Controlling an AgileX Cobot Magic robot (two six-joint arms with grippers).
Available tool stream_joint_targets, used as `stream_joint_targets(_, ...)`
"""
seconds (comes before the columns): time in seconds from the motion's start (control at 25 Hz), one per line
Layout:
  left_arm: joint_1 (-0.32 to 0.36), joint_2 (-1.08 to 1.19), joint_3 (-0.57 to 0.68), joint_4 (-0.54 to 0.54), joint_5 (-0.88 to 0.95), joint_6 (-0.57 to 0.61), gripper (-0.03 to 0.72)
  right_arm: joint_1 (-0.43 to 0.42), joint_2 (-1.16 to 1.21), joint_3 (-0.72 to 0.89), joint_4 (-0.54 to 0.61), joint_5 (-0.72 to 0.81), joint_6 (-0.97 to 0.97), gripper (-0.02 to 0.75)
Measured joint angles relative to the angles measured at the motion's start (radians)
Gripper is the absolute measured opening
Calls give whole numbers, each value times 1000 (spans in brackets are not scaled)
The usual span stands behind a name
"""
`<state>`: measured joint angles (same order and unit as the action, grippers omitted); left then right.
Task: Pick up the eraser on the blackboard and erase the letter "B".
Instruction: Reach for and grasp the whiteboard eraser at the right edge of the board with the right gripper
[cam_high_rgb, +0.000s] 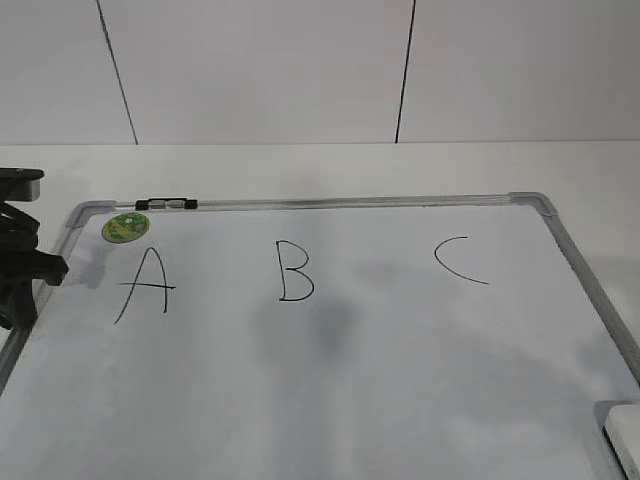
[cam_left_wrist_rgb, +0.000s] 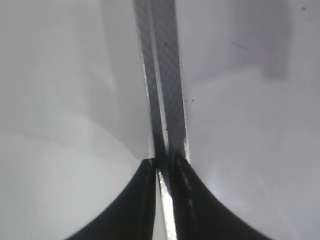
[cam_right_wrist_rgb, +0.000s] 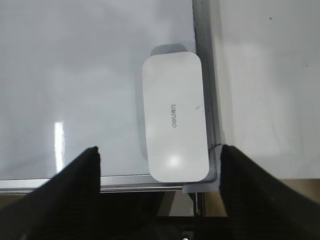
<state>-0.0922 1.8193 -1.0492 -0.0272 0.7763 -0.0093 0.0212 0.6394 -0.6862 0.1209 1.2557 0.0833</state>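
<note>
While the letter "B" (cam_high_rgb: 294, 271) stands whole on the blackboard (cam_high_rgb: 400, 340), nothing is done: the eraser (cam_right_wrist_rgb: 175, 124) lies untouched in the board's corner, under the right tool (cam_right_wrist_rgb: 159, 157), spread wide. The left tool (cam_left_wrist_rgb: 161, 162), pinched narrow, holds the frame.

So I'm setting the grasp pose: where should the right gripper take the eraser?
Across the eraser's two long sides, from straight above. It lies flat on the blackboard, one long side against the frame, and the open right gripper already straddles it.
</note>
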Motion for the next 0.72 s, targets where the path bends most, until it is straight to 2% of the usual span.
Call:
stream_joint_targets(0.2, 0, 0, -2, -10, 0, -10, 22, 0, 3, 0, -6, 0, 0, 572)
stream_joint_targets(0.72, 0, 0, -2, -13, 0, -11, 19, 0, 170, 3, -3, -4, 0, 584)
